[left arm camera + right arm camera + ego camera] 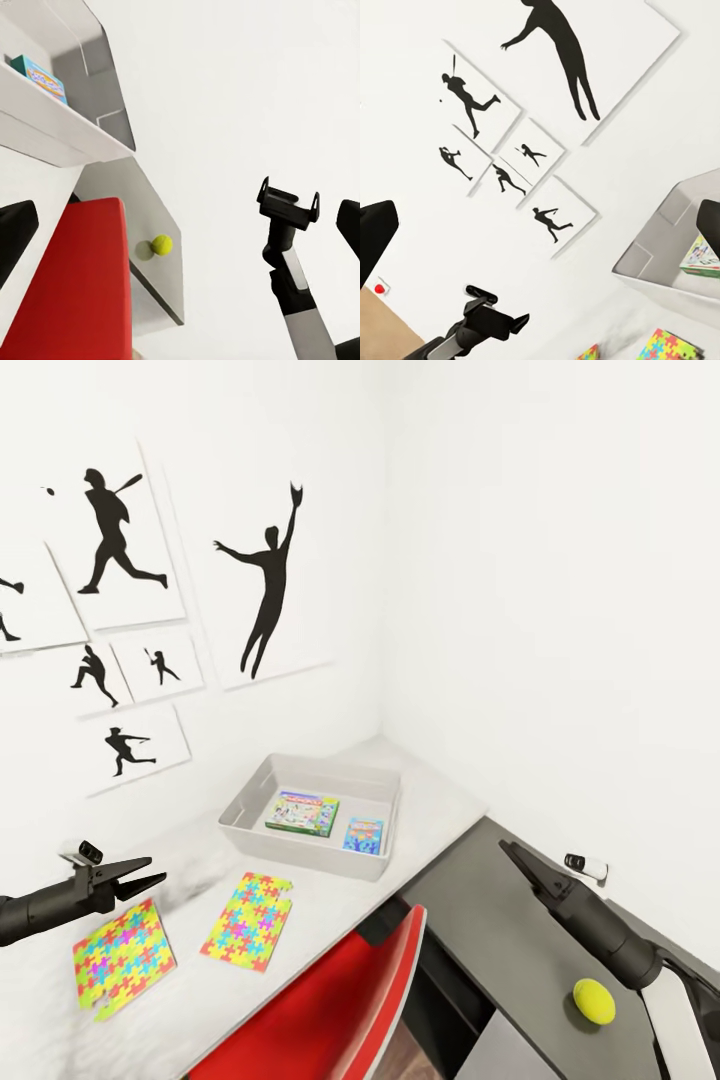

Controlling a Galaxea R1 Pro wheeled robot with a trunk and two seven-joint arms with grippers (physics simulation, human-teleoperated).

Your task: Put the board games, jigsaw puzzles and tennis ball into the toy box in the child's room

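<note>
Pale grey and shallow, the toy box [312, 818] sits toward the far corner of the table [440, 800], where the two white walls meet. Inside it lie a green-and-white board game [302, 812] with a red logo too small to read, and beside it a smaller blue board game [363, 835], its print also illegible. Two jigsaw puzzles [246, 916] lie flat near the table's front edge, one [122, 957] further left. The tennis ball [593, 1000] rests on the darker right-hand stretch, just beside the right arm. The left gripper [145, 872] hovers empty, fingers spread. The right gripper's [513, 854] fingers are apart too. A red chair [330, 1000] stands at the front edge.
</note>
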